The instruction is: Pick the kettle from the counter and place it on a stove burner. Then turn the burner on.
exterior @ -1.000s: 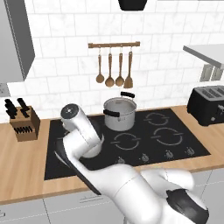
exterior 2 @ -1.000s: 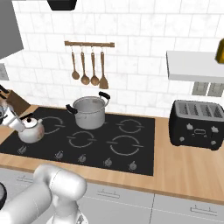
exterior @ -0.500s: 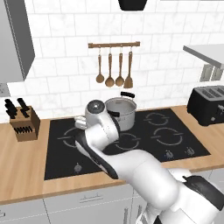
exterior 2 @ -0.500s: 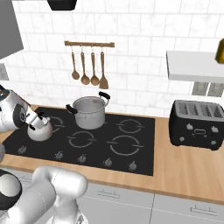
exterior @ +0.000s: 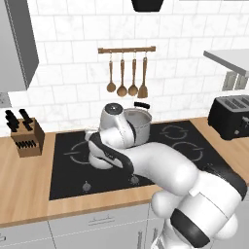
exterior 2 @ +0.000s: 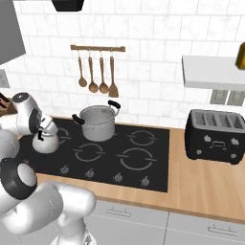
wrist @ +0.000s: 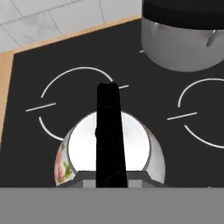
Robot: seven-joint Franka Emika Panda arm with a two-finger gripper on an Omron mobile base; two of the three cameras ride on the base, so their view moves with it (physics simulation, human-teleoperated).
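- The kettle sits on the cooktop, at its left side, over a burner ring
- The pot stands behind and to the right of it
- The toaster rests on the counter, right of the cooktop
- The knife block stands left of the cooktop

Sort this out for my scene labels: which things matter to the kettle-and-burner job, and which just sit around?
Job: small rounded white kettle with black arched handle; black glass cooktop with grey ring burners; two-finger gripper.
Bystanders: cylindrical steel pot; black toaster; wooden knife block; hanging wooden utensils.
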